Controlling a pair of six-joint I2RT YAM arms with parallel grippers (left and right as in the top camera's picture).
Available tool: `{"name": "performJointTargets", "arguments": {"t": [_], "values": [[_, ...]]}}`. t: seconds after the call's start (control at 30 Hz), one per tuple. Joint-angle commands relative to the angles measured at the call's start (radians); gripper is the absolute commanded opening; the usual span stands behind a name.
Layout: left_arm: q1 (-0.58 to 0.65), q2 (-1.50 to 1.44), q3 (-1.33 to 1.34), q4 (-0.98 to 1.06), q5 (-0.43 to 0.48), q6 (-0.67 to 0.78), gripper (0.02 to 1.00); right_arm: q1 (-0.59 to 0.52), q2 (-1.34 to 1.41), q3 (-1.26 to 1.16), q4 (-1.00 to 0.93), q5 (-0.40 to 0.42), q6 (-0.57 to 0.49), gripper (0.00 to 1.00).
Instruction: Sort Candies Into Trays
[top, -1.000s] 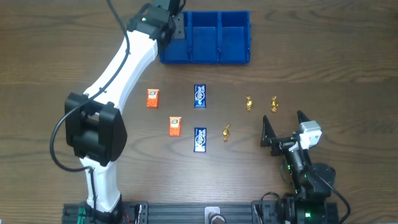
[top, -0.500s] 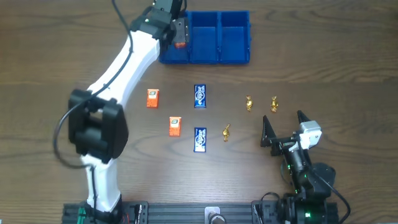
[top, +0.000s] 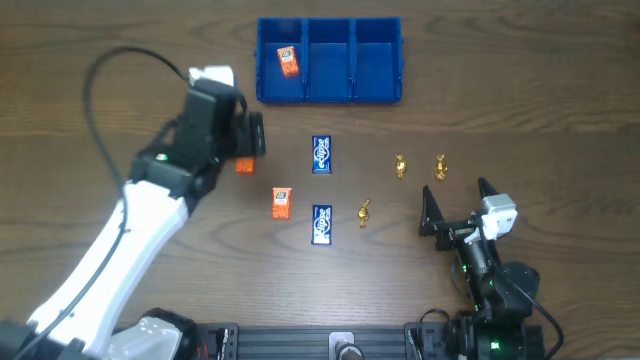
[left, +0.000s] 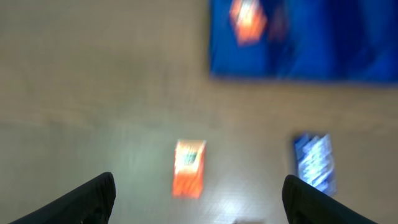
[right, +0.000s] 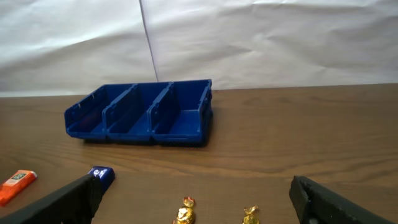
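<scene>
Now that an orange candy (top: 288, 62) has been dropped in the left compartment of the tray (top: 330, 98), the released left pincer (top: 252, 136) has been withdrawn above a second candy (left: 188, 168).

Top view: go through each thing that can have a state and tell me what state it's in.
Blue tray: upright, left compartment holds one orange candy, other two compartments empty.
Left gripper: open, empty, over a second orange candy.
Right gripper: open, empty.
Third orange candy: loose on the table.
Blue candies: both loose on the table.
Gold candies: all three loose on the table.
</scene>
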Motion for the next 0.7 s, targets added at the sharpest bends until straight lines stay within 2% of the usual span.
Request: {"name": "performJointTargets", "arguments": {"t": [0.03,0.6,0.7], "values": [[0.0,0.068,-0.104,0.084,0.004,-0.011,0.847,-0.003,-0.006,-0.003,-0.003,0.002,0.007,1.0],[0.021,0.335,-0.107,0.176,0.03,-0.004,0.853,-0.003,-0.006,-0.003,-0.003,0.002,0.006,1.0],[0.036,0.359,-0.107,0.176,0.056,-0.003,0.853,-0.003,-0.006,-0.003,-0.002,0.002,0.007,1.0]]}}
